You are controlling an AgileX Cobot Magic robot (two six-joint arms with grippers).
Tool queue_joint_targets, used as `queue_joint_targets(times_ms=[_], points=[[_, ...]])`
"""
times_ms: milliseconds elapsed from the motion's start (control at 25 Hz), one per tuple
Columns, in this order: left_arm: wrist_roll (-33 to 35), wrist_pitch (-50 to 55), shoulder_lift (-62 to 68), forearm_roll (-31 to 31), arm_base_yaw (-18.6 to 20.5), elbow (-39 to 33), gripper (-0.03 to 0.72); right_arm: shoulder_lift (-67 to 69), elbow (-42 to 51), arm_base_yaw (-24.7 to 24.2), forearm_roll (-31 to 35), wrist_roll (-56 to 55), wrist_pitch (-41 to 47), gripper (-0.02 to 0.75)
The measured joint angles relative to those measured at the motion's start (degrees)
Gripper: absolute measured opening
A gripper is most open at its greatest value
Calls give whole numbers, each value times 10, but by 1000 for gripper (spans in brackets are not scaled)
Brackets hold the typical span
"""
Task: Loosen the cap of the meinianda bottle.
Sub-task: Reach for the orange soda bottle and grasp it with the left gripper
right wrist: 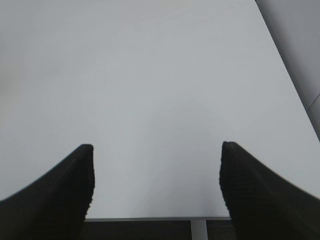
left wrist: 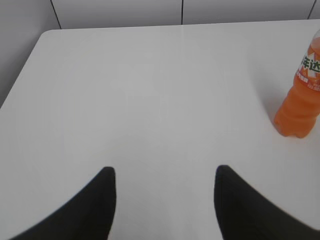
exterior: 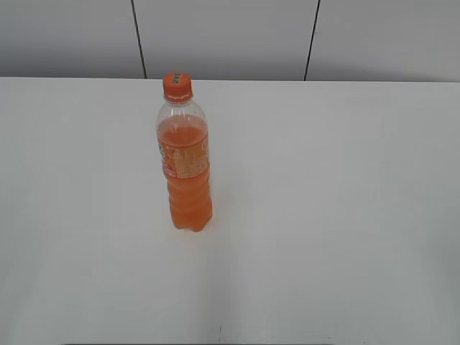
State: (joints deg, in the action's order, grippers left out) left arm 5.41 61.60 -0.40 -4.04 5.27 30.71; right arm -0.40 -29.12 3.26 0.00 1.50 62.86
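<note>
The meinianda bottle (exterior: 185, 169) stands upright on the white table (exterior: 323, 215), left of centre, with orange drink inside and an orange label band. Its orange ribbed cap (exterior: 177, 86) sits on the neck. Neither arm shows in the exterior view. In the left wrist view my left gripper (left wrist: 165, 172) is open over bare table, and the bottle (left wrist: 300, 100) stands far off at the right edge with its cap cut off by the frame. My right gripper (right wrist: 156, 147) is open wide above the table's near edge, with nothing between its fingers; the bottle is out of that view.
A grey panelled wall (exterior: 230, 36) runs behind the table's far edge. In the left wrist view the table's left edge and rounded corner (left wrist: 45, 35) show. The right wrist view shows the table's right edge (right wrist: 287, 70) and a white leg (right wrist: 199, 230) below the near edge.
</note>
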Motion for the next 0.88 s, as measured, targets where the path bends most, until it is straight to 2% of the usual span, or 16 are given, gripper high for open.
queue_joint_targets(times_ms=[880], points=[[0, 0, 0, 0, 0, 0, 373, 0, 0, 0, 0, 0, 0, 584]])
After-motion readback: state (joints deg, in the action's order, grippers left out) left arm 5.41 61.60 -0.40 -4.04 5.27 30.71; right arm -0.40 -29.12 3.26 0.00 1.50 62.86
